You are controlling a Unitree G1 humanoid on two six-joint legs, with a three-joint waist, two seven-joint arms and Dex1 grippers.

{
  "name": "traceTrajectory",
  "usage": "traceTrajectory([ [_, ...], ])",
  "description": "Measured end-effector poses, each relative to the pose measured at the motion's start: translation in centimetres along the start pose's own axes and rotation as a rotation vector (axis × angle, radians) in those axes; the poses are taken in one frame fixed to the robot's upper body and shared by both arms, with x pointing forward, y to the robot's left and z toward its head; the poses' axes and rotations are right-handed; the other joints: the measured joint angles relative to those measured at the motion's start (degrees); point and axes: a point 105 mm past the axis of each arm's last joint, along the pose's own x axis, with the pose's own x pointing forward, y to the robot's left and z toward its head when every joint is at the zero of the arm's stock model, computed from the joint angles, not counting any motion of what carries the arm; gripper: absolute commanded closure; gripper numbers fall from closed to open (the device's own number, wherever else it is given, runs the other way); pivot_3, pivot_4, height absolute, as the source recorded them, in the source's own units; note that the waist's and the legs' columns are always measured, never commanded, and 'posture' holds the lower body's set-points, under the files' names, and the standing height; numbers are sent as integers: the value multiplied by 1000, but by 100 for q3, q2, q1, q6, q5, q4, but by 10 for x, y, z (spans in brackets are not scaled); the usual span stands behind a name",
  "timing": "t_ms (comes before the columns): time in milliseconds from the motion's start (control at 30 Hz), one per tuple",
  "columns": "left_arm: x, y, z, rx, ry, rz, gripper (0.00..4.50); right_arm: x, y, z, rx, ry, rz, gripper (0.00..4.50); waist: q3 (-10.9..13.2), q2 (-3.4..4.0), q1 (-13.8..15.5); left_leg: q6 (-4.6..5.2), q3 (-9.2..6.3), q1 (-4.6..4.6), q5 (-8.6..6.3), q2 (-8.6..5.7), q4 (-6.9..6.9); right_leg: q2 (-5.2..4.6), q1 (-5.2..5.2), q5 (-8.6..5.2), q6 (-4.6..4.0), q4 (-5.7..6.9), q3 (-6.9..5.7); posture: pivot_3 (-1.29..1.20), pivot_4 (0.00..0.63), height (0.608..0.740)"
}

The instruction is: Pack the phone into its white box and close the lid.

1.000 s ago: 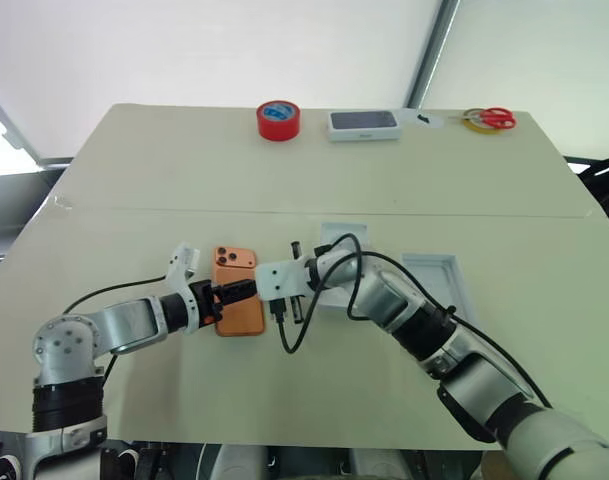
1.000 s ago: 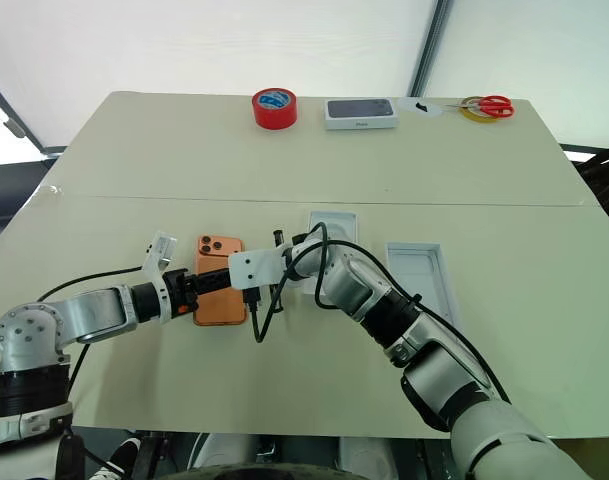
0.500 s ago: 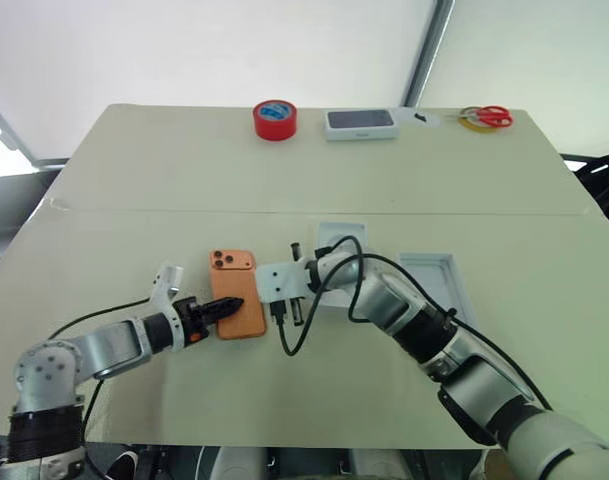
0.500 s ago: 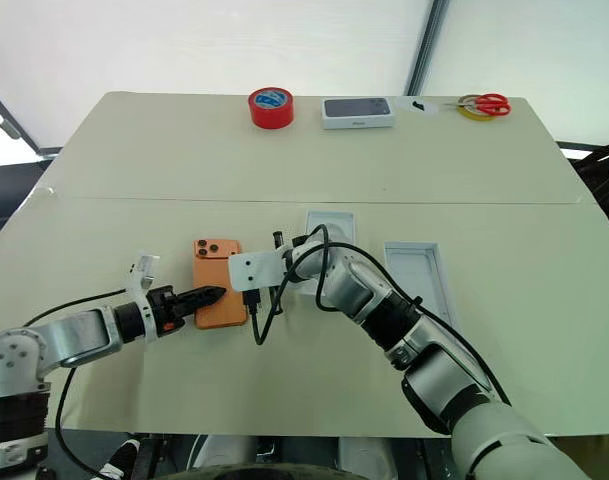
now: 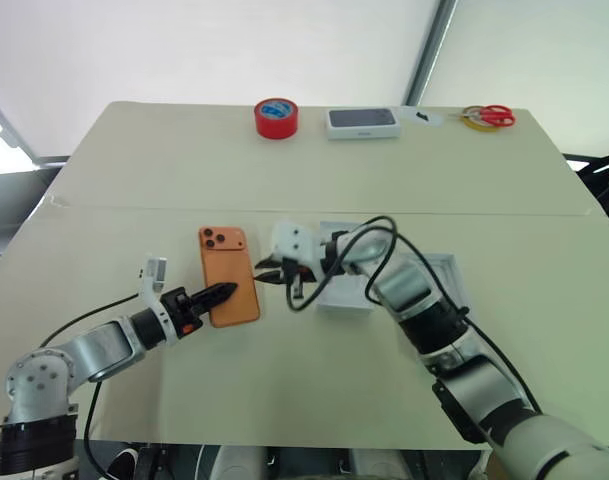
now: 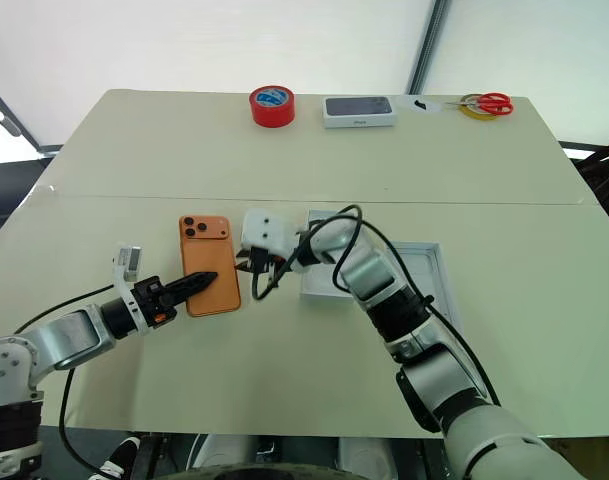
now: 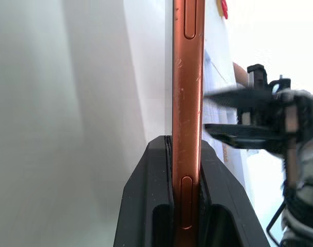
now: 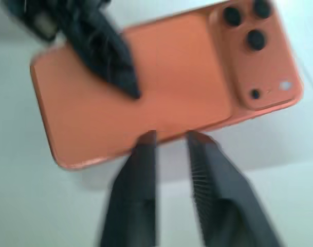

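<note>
The orange phone (image 5: 228,285) is held just off the table, back up, its lenses at the far corner, left of the table's middle. My left gripper (image 5: 222,292) is shut on its near long edge; in the left wrist view both fingers (image 7: 151,206) clamp the phone's rim (image 7: 187,98). Just off the phone's opposite edge my right gripper (image 8: 169,136) stands open with nothing between its fingers. The white box (image 6: 322,287) sits under my right forearm, its inside mostly covered. To its right is the lid (image 6: 431,262), pale inside.
At the table's far edge stand a red tape roll (image 5: 277,117), a closed white box with a dark top (image 5: 363,122), and red-handled scissors (image 5: 492,118) beside a yellow tape ring. Black cables loop around my right wrist (image 5: 354,245).
My right gripper has opened, risen and rolled away from the phone's edge. The phone has shifted left and turned slightly in my left gripper, which closed on it.
</note>
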Motion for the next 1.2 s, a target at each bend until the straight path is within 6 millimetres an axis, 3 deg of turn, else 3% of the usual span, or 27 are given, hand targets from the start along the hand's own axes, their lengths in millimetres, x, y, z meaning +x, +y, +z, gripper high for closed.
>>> traceTrajectory([
  [67,3,-5,-1,17,5,-22,4500,-17,2,-7,-22,34,10,1027,0,0,15,5,0,-1,-3,-3,-4,-3,1,0,0,-10,0,0,150,740],
  [200,6,-19,2,84,-15,-75,4500,-55,18,-37,-4,139,54,1027,3,2,-17,9,2,-7,-5,-4,-16,-5,3,0,0,-32,0,0,150,740],
  [367,8,-26,-2,117,13,-122,4500,-81,32,-35,-64,224,84,1027,8,11,-117,10,-2,-6,-5,7,-29,3,0,-2,-3,-34,-4,0,150,740],
  [467,11,-26,-5,129,29,-121,4500,-84,39,-36,-66,248,95,1027,9,10,-135,10,-3,-6,-4,7,-24,2,3,-2,-3,-34,-4,0,150,740],
  [567,15,-31,-1,143,29,-141,4500,-82,43,-40,-63,259,93,1811,10,9,-121,9,-3,-6,-3,6,-21,2,5,-2,-3,-34,-4,0,150,740],
  [967,23,-33,2,146,42,-153,4500,-81,49,-62,-93,348,61,1811,15,1,-90,3,-5,-6,1,5,-14,1,15,-1,-2,-40,-10,0,150,740],
  [1067,24,-32,1,143,41,-149,4500,-82,49,-64,-100,356,59,2701,16,1,-81,3,-6,-6,1,6,-12,2,16,-1,-2,-39,-12,0,150,740],
  [1167,24,-32,0,142,47,-149,4500,-81,48,-66,-123,376,51,4246,16,1,-76,2,-8,-6,2,6,-12,2,16,-1,-2,-39,-14,0,150,740],
  [1200,24,-32,0,143,50,-147,4500,-82,47,-66,-134,381,44,4439,16,1,-71,2,-8,-6,2,5,-12,2,16,-1,-2,-39,-14,0,150,740],
])
